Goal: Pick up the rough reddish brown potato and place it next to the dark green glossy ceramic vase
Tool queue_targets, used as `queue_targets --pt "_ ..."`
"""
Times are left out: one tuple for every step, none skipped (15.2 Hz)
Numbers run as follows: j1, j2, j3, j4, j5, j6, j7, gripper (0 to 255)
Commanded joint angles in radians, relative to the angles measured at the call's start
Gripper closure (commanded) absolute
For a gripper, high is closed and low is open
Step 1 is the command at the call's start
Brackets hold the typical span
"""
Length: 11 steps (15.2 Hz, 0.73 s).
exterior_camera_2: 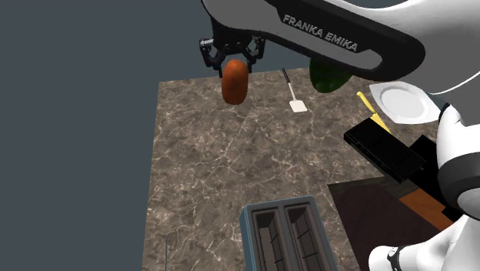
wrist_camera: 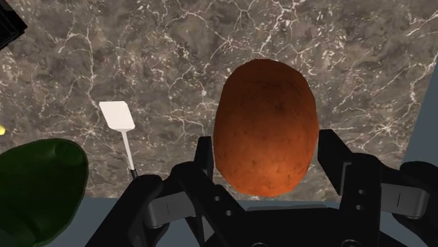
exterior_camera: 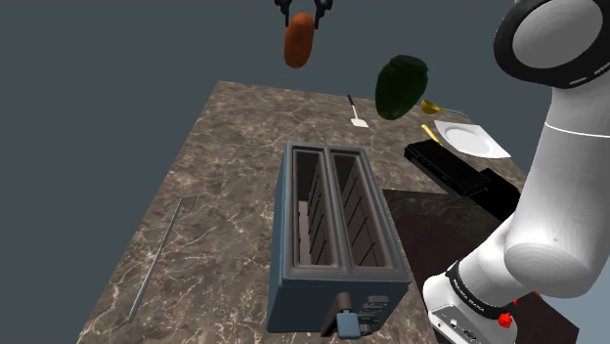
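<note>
Nearest you in the shoulder view: toaster [exterior_camera: 337, 244], blue-grey, two empty slots, at the near end of the marble counter [exterior_camera: 225, 176]. It is well apart from the work zone; ignore it.

Mid-field, toward that view's right: black blocks [exterior_camera: 455, 166], then a white plate [exterior_camera: 486, 147].

Farther: white spatula [exterior_camera: 359, 122] lies flat on the counter, just beside the dark green vase [exterior_camera: 401, 86], on the shoulder view's left of it.

Farthest: gripper [exterior_camera: 305, 12], fingers clamped on the upper end of the reddish brown potato [exterior_camera: 298, 41]. The potato hangs lengthwise, well above the far edge of the counter and apart from the vase. The wrist view confirms a finger on each flank of the potato.

Step in hand, by my reading: carry, then place.

Notes for you:
- Travel toward the vase at this height; descend only once you are over bare marble.
- The spatula occupies the near-side spot. Pick a landing that clears its blade and handle.
- Leave a margin beside the vase; a brush from the fingers could tip it.
- Release low. The potato is rounded and will likely roll if dropped.
</note>
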Motion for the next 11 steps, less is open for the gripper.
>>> queue_targets --pt "-0.039 -0.073 -0.004 -0.103 0.018 0.036 -0.027 255" --pt "-0.06 -0.113 -0.008 -0.162 0.029 0.058 -0.044 255" --pt "-0.08 -0.15 -0.014 -0.216 0.039 0.078 -0.062 255" --pt "-0.098 -0.184 -0.02 -0.264 0.048 0.095 -0.081 255" --pt "-0.115 -0.216 -0.028 -0.308 0.056 0.111 -0.101 255" --pt "-0.132 -0.246 -0.036 -0.349 0.064 0.125 -0.122 255" --pt "-0.147 -0.274 -0.044 -0.386 0.072 0.138 -0.143 255" --pt "-0.161 -0.301 -0.054 -0.422 0.078 0.15 -0.164 255" --pt "-0.175 -0.326 -0.064 -0.454 0.085 0.16 -0.185 255" --pt "-0.189 -0.35 -0.074 -0.485 0.09 0.17 -0.207 255" --pt "-0.202 -0.372 -0.084 -0.513 0.095 0.179 -0.229 255"
